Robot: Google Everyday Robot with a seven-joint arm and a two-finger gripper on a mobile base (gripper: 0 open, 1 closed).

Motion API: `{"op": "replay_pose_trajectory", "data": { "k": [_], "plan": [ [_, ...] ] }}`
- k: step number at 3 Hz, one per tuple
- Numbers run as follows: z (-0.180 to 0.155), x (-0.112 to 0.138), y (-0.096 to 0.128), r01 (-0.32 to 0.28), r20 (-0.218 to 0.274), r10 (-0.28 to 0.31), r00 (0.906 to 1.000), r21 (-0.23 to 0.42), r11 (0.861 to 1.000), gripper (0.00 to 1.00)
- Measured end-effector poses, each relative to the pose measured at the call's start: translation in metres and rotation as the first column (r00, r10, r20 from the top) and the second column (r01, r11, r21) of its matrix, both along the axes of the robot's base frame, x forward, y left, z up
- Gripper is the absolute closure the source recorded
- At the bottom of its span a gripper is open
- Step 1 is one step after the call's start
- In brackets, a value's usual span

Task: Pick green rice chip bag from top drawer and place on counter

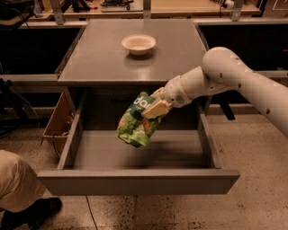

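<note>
The green rice chip bag (136,122) hangs in the air above the open top drawer (135,152), just below the counter's front edge. My gripper (154,108) is shut on the bag's upper right part and holds it clear of the drawer floor. The white arm reaches in from the right. The grey counter (108,54) lies behind and above the drawer. The drawer is pulled out fully and its floor shows bare.
A pale round bowl (138,44) stands on the counter's far middle. A brown box (56,121) sits left of the drawer. A person's leg and dark shoe (18,193) are at the lower left. A wooden worktop (180,6) runs behind.
</note>
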State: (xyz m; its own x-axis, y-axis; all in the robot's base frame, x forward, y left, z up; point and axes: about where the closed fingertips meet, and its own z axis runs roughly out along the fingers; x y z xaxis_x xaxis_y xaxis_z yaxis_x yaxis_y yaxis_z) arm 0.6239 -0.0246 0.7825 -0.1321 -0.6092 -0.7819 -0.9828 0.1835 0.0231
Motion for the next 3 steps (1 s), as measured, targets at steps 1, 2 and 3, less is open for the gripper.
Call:
{"op": "replay_pose_trajectory", "data": {
  "k": [1, 2, 3],
  "plan": [
    [0.049, 0.026, -0.027, 0.051, 0.095, -0.051, 0.9942, -0.003, 0.999, 1.00],
    [0.049, 0.026, -0.027, 0.051, 0.095, -0.051, 0.9942, -0.003, 0.999, 1.00],
    [0.063, 0.035, -0.027, 0.059, 0.126, -0.055, 0.9905, -0.029, 0.998, 1.00]
  ]
}}
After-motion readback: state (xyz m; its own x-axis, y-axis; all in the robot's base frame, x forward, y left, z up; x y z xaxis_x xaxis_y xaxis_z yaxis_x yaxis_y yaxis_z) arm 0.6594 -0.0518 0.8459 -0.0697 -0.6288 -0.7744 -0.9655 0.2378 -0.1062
